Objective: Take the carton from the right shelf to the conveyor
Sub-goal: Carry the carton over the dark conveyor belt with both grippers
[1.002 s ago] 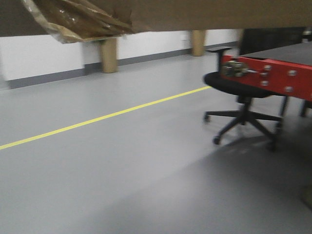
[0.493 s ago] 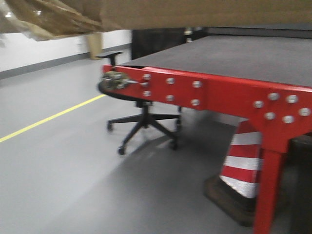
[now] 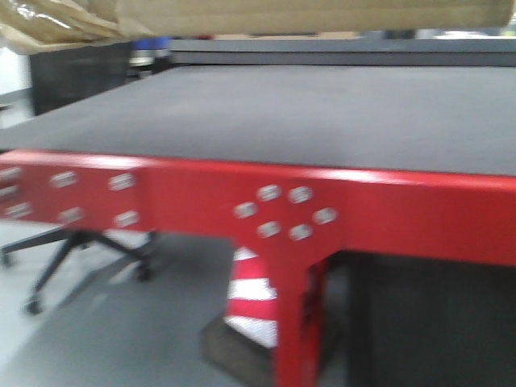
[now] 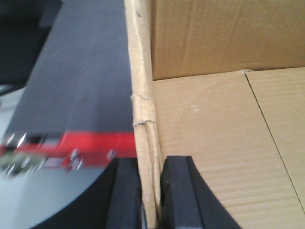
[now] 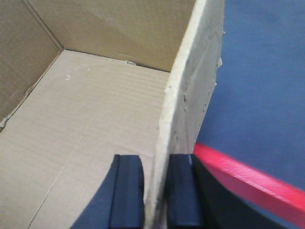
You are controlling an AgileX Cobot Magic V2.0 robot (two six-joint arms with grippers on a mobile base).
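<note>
Holding carton (image 4: 214, 138) — partly over conveyor (image 3: 322, 113)

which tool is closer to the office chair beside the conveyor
Left, most likely. The left tool clamps the left wall of the carton, on the side where the office chair stands. The right tool clamps the opposite wall, farther from it.

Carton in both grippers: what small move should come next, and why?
Probably ease it forward. The left gripper and right gripper each clamp a wall of the carton, held above the conveyor, but the red edge strip lies under its near part.
</note>
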